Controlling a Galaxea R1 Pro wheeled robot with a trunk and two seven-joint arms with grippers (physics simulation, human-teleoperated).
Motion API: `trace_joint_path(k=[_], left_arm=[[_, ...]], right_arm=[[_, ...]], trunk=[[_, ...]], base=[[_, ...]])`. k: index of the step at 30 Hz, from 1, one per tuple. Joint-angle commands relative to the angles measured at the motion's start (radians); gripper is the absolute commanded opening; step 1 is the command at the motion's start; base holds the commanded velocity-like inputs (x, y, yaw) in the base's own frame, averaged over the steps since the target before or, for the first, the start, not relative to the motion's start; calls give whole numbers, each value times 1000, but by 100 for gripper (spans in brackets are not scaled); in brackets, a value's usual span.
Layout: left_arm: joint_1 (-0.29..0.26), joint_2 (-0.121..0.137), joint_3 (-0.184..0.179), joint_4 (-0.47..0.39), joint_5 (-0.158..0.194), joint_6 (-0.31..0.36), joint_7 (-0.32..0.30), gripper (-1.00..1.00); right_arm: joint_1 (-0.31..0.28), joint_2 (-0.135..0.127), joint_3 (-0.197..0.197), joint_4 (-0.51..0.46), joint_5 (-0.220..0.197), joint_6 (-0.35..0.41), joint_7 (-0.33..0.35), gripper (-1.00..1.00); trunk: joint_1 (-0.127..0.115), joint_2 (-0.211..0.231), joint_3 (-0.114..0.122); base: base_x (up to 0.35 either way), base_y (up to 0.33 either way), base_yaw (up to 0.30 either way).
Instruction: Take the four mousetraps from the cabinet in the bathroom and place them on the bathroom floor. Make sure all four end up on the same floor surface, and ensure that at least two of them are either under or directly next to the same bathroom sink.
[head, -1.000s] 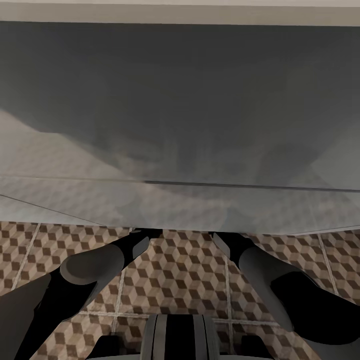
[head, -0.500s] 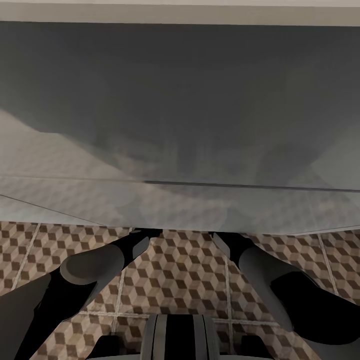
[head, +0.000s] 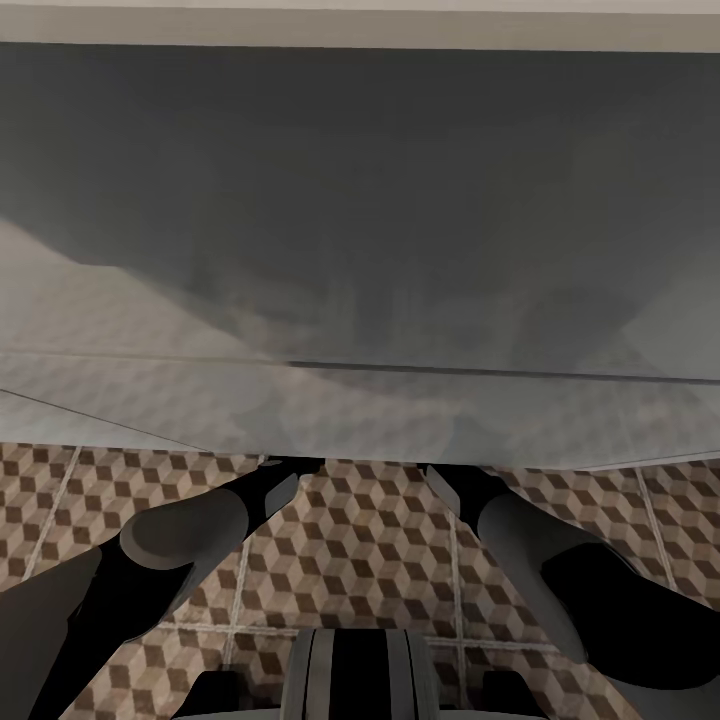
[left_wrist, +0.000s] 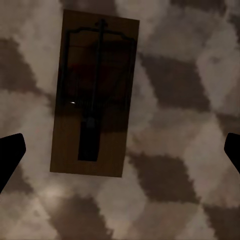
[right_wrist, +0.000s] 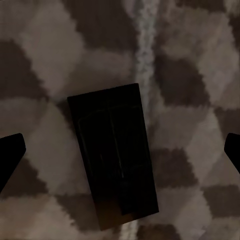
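Under my left gripper (left_wrist: 120, 150) a mousetrap (left_wrist: 93, 92) lies flat on the floor (left_wrist: 180, 100): a thin tan wooden rectangle with dark wire parts and a dark bar down its middle. Under my right gripper (right_wrist: 120, 150) lies another trap (right_wrist: 113, 155), much darker in shade, its details hard to read, with one long edge touching or covering a pale grout line (right_wrist: 145, 45). Both grippers are spread wide and hold nothing; each trap sits apart from the dark fingertips (left_wrist: 11, 152).

In the head view both arms reach forward under a broad grey panelled face, which I take for the sink cabinet's front, so I judge these 2 traps well placed.

The risks I see: pulling my arms back carelessly could drag a fingertip across a trap and slide it out from under the sink, or lifting too soon could knock an arm against the cabinet overhead. The traps are light and flat on smooth cube-patterned tile, so a small nudge would shift them.
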Motion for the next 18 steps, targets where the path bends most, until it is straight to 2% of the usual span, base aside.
trace_joint_path(k=[1,8,18], left_arm=[[-1,0,-8,-3,7,-4,7,100],[-1,0,-8,-3,7,-4,7,100],[-1,1,-9,-3,7,-4,7,100]], right_arm=[[-46,0,14,-2,-3,6,-6,100],[-46,0,14,-2,-3,6,-6,100],[-46,0,14,-3,-3,5,-6,100]], trunk=[[0,0,0],[0,0,0],[0,0,0]], base=[[0,0,0],[-54,0,0],[-277,0,0]])
